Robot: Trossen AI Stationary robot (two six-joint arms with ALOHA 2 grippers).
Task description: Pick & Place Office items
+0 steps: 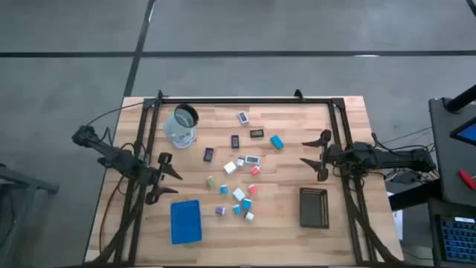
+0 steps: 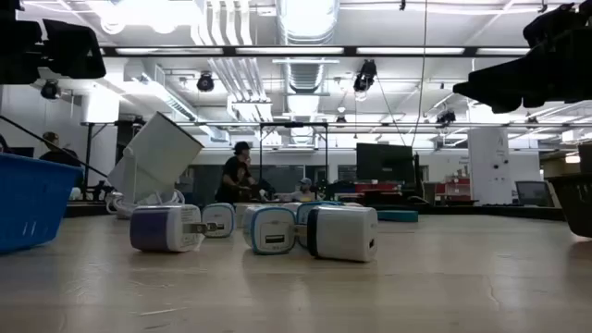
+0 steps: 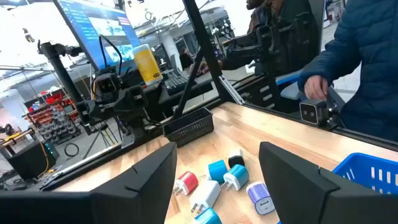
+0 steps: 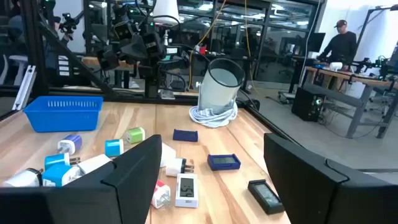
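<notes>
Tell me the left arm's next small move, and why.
Probably ease the left gripper toward the green charger, the nearest piece of the cluster. Its fingers are open and empty, the blue tray sits close by, and the right gripper waits across the table.

Pale wooden counter (image 1: 297,149). Scattered across its middle, small office items (image 1: 238,179); toward the left, a clear cup (image 1: 181,125) and blue tray (image 1: 185,221); black tray (image 1: 313,207) toward the right.

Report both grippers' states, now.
Left gripper: open, holding nothing, above the wooden table near the blue rectangular tray.
Right gripper: open, holding nothing, above the table's right side.
</notes>
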